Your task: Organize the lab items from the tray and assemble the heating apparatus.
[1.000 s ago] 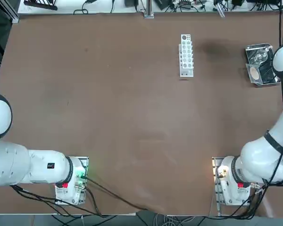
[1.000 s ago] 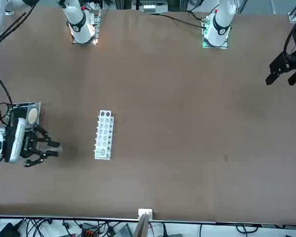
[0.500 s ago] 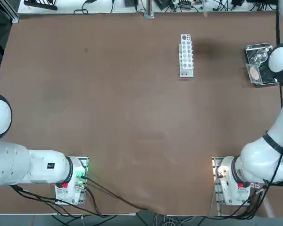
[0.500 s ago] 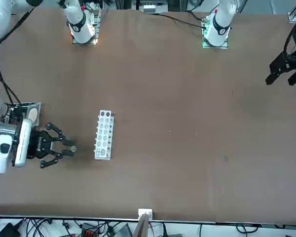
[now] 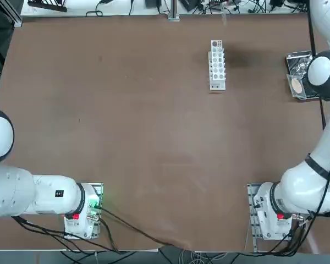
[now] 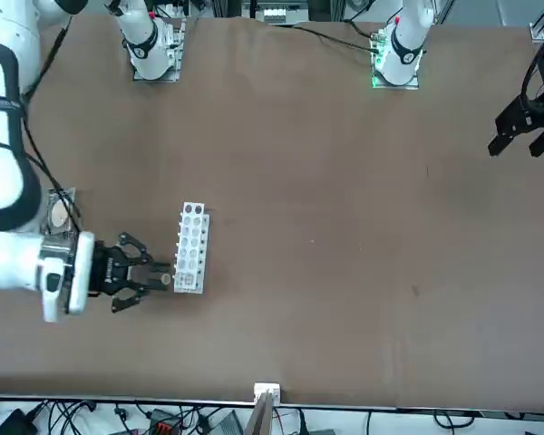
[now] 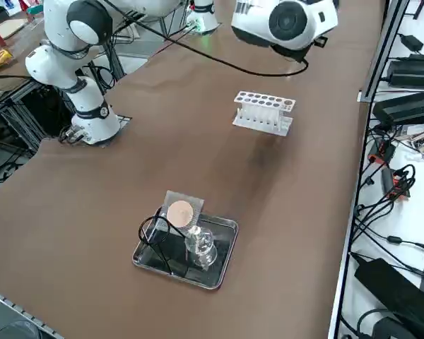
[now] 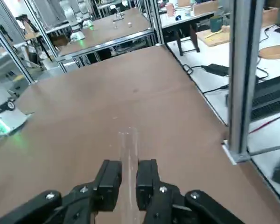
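The right pincer (image 8: 129, 186) is nearly closed on a clear glass test tube (image 8: 129, 154), pinched between its two pads with most of the tube's length sticking out beyond the fingertips. In the front view the pincer (image 6: 156, 276) lies roughly level above the counter (image 6: 344, 236), just beside the near end of the white holed rack (image 6: 191, 247). The tray (image 7: 186, 253) sits well apart from the rack, near the counter's edge on the robot's right, and the lab items remain in it: the thin dark wire-legged stand (image 7: 157, 236), the grey mesh square with its tan round centre (image 7: 181, 211) and a small clear glass vessel (image 7: 200, 247).

The main risk, as I judge it, lies in the tube itself. Smooth glass held only at one end can slide or swing in the pads if the wrist turns quickly. The tube is tilted, so it has to be brought upright before it can enter a hole; a tilted approach could strike the rack's top plate, push the light rack across the counter, or chip the glass
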`<state>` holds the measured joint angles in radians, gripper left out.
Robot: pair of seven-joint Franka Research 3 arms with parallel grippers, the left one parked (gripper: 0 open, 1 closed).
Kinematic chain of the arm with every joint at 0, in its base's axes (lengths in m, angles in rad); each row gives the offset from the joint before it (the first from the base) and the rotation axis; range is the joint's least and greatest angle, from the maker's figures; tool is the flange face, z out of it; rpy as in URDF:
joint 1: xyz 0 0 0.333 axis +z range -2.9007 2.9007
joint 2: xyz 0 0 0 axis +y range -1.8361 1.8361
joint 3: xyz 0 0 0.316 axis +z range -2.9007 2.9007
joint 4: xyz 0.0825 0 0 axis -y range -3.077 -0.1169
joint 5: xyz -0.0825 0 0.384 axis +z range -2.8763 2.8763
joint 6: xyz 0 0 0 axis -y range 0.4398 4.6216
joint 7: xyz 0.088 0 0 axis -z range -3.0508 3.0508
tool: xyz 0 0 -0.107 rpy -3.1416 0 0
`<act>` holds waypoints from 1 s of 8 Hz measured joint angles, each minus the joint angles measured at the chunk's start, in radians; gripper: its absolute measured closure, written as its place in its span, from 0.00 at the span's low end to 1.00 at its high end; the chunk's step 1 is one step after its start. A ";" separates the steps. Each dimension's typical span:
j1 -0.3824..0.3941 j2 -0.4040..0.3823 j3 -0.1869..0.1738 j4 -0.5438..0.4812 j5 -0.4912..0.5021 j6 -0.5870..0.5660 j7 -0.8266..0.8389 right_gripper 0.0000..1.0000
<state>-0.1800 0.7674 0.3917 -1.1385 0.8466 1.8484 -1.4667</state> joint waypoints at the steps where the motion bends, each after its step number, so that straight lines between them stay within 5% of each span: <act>1: -0.002 -0.011 0.007 -0.022 0.018 0.010 -0.002 0.78; 4: -0.014 -0.093 0.011 -0.148 0.071 0.049 -0.046 0.78; 8: -0.054 -0.105 0.011 -0.284 0.196 0.053 -0.201 0.78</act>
<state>-0.2339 0.6626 0.4029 -1.4230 1.0421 1.9019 -1.6672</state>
